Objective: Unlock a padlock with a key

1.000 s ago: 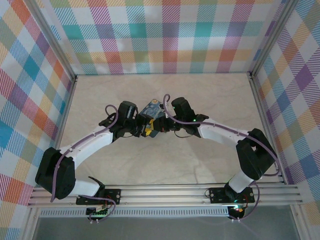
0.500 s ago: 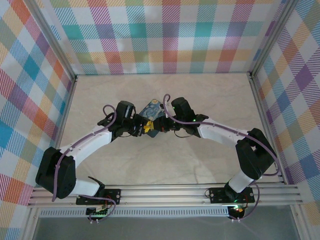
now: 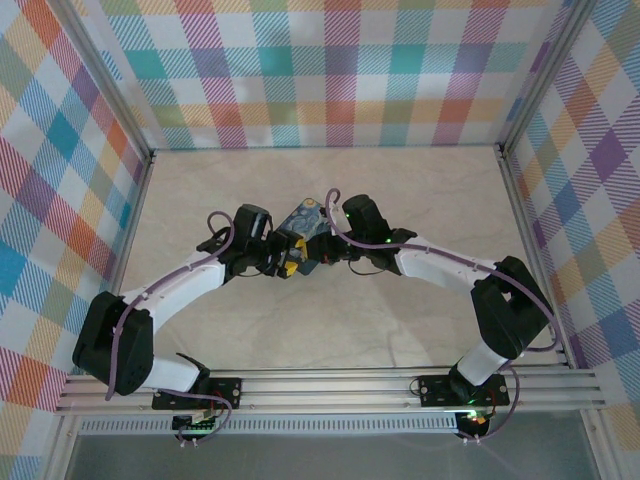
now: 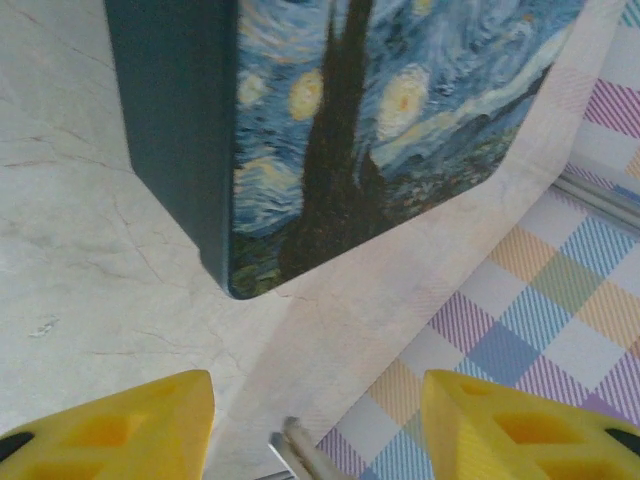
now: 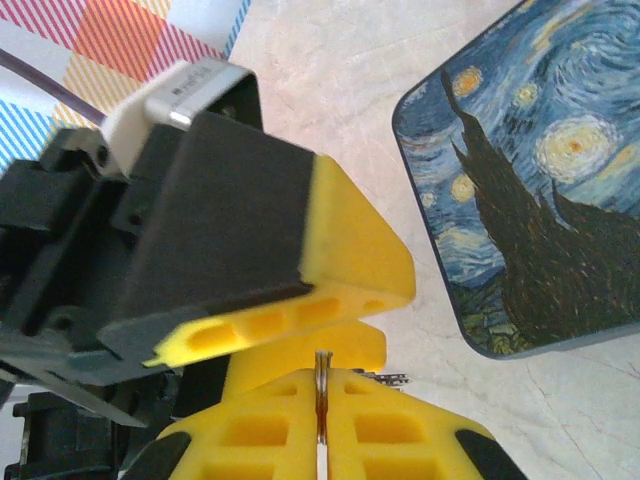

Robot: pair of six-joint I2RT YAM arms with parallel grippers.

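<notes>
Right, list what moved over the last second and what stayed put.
The left gripper drew back a little to the left, away from the right gripper; its fingers stand apart now. The top view is too small to show any grasp or release. The right gripper barely shifted and is shut on the key. The painted box lies where it was on the table.

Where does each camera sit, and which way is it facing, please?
Top external: above and behind, looking down at the table; left arm and right arm meet by the painted box.
Left wrist: low, facing the painted box's side; left gripper open.
Right wrist: looking down; right gripper pinches the key, left gripper opposite.
Shared: the painted box, in all three.
</notes>
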